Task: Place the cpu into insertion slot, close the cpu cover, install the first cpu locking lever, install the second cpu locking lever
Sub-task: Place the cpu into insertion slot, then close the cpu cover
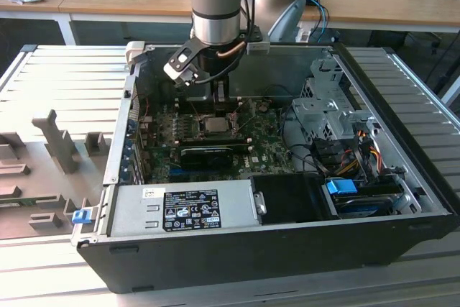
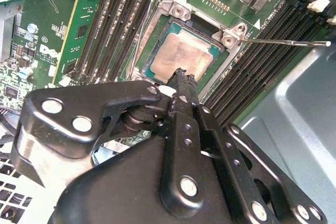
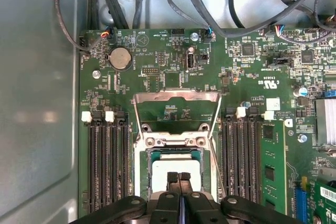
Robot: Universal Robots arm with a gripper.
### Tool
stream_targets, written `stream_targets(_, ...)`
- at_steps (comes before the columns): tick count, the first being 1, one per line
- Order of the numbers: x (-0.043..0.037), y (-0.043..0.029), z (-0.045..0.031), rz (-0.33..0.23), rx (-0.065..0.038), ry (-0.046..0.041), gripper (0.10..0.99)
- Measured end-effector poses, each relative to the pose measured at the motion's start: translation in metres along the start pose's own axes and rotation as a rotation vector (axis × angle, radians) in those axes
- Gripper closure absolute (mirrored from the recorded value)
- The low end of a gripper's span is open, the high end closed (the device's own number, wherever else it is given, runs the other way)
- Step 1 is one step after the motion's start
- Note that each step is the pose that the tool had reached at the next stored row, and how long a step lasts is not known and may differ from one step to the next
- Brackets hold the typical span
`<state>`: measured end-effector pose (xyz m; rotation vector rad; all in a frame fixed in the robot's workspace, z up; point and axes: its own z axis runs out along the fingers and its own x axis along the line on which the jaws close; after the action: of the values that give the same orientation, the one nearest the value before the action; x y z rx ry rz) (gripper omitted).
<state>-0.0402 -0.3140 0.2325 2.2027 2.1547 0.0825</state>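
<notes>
The cpu (image 2: pixel 181 56), a flat square chip with a silver-grey top, lies in the insertion slot (image 2: pixel 152 38), with green edge showing around it. In the first wrist view the cpu (image 3: pixel 176 161) sits just past my gripper (image 3: pixel 179 178). The gripper (image 2: pixel 182 76) is shut with nothing between its fingers, its tips over the chip's near edge; I cannot tell if they touch it. The cpu cover (image 3: pixel 176 96) stands tilted up from the slot's far end. A thin lever rod (image 2: pixel 283 41) sticks out from the slot's corner. In the exterior view the gripper (image 1: pixel 218 98) hangs over the cpu (image 1: pixel 213 124).
Black memory slots (image 3: pixel 110 166) flank the socket on both sides. A long black graphics card (image 1: pixel 208 154) lies in front of it, then the power supply (image 1: pixel 190 210). A drive cage (image 1: pixel 327 113) and cables fill the exterior view's right. The case wall (image 3: pixel 37 103) runs close by.
</notes>
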Motion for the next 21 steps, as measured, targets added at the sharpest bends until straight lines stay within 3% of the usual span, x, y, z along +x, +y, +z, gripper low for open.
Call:
stream_targets(6,0.0000,0.0007,-0.0027,0.000,0.000,-0.0001,0.980)
stream_targets(10,-0.0009,0.0047,-0.0024,0.001,0.001,-0.0001,0.980)
stream_targets(13,-0.0009,0.0050,-0.0039,0.001,0.007,0.0008,0.980)
stream_targets(17,-0.0009,0.0061,-0.0174,0.001,0.010,0.0011,0.980)
stream_targets(21,-0.0009,0.0065,-0.0221,0.001,0.010,0.0010,0.980)
